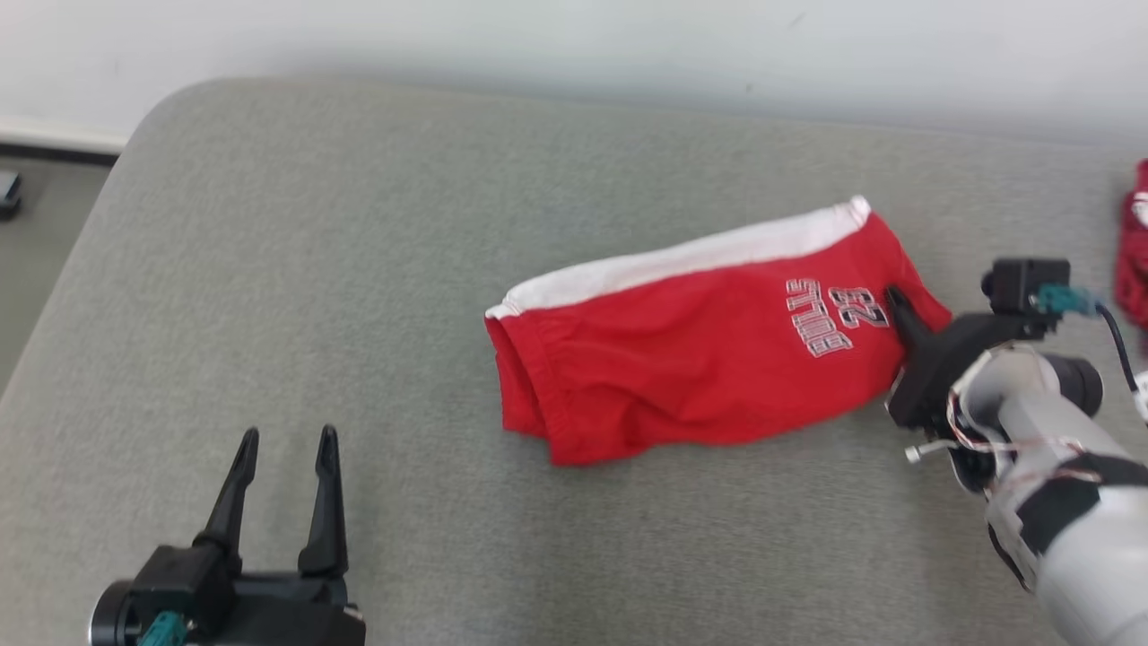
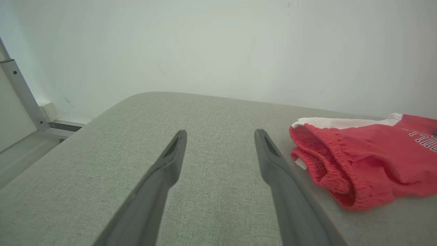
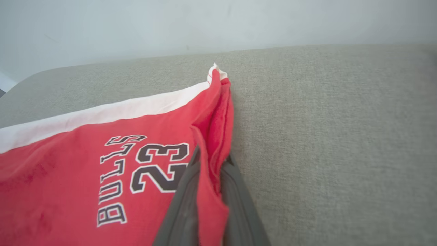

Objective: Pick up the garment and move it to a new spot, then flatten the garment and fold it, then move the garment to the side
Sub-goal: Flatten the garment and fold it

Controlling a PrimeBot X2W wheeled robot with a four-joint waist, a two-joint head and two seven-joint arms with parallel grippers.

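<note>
Head view: right hand (image 1: pixel 895 301) pinches red shorts (image 1: pixel 682 359) at right-end hem; long axis runs left-right across table (image 1: pixel 269 269). Left hand (image 1: pixel 289 435) spread wide, near front edge, farther off.

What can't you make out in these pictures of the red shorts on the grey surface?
Head view: red item cut by right edge; unidentifiable.
Right wrist view: right gripper tips buried in pinched shorts fold.
Left wrist view: shorts' lettering cut by right edge.
</note>
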